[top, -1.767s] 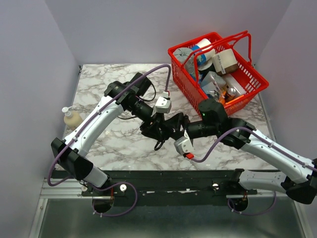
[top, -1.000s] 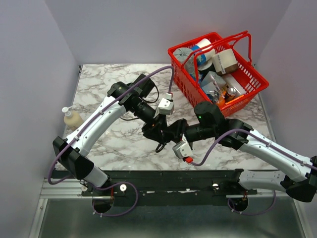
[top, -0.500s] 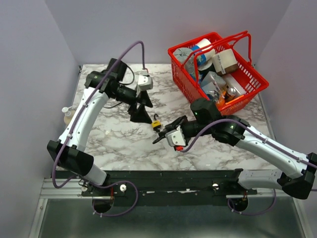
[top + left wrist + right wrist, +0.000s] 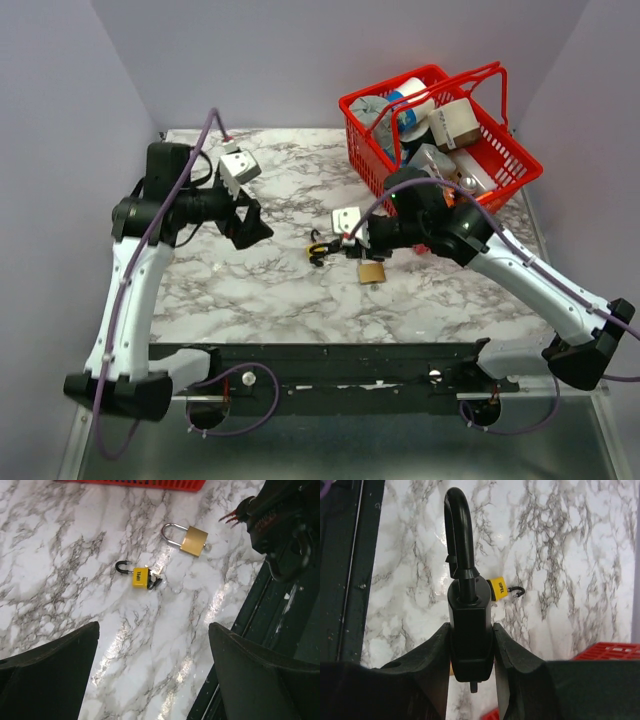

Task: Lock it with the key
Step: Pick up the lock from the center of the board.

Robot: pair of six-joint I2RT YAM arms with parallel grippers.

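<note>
Black padlock (image 4: 468, 615) points leftward, shackle (image 4: 460, 525) apparently unlatched.

Tabletop (image 4: 250, 290): white marble pattern with grey veining, glossy finish. Streaks of glare (image 4: 220, 592) on the surface toward the near edge, picked up in the left wrist view. Enclosed on three sides: back wall (image 4: 300, 60), left wall (image 4: 50, 200), right wall (image 4: 610, 150), all plain, matte, pale lavender-grey. Evenly lit, with soft shadows on the marble. Black mounting rail (image 4: 350, 362) across the near edge of the table. Below that, a dull grey metal sheet (image 4: 350, 445), edged at left by a silver bar (image 4: 72, 450).
</note>
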